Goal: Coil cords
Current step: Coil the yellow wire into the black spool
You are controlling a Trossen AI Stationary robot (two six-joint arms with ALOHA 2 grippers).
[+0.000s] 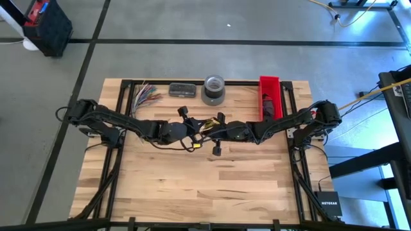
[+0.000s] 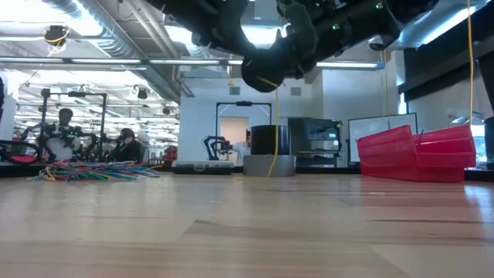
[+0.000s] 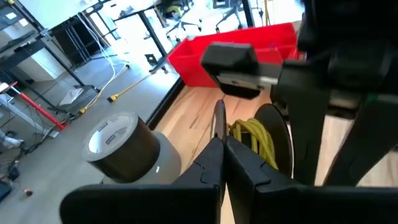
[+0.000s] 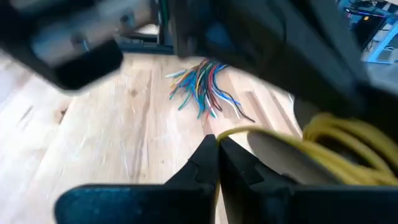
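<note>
The cord is a round black bundle [image 2: 266, 73] with yellow loops [image 3: 255, 138], held high above the table's middle between my two grippers. One yellow strand [image 2: 272, 127] hangs down from it. It also shows in the high view [image 1: 202, 128]. My left gripper [image 1: 191, 130] comes from the table's left and is shut [image 3: 221, 142] on the rim of the bundle. My right gripper [image 1: 215, 133] comes from the right and is shut [image 4: 216, 144] on a yellow strand. My left gripper is shut on the bundle's thin dark rim [image 3: 219, 118], which stands up from its fingertips, beside the yellow loops. It comes level from the table's left. My right gripper pinches one yellow strand [image 4: 233, 132] between its two fingertips, coming level from the table's right. The strand runs from the fingers to the yellow loops [image 4: 348, 140] on the bundle. The bundle is lifted clear of the table.
At the far edge stand a grey tape roll [image 1: 214, 90], a dark flat box [image 1: 182, 89], a fan of multicoloured wires [image 1: 146, 96] and a red bin [image 1: 270, 96]. The near half of the wooden table [image 1: 205, 186] is bare wood.
</note>
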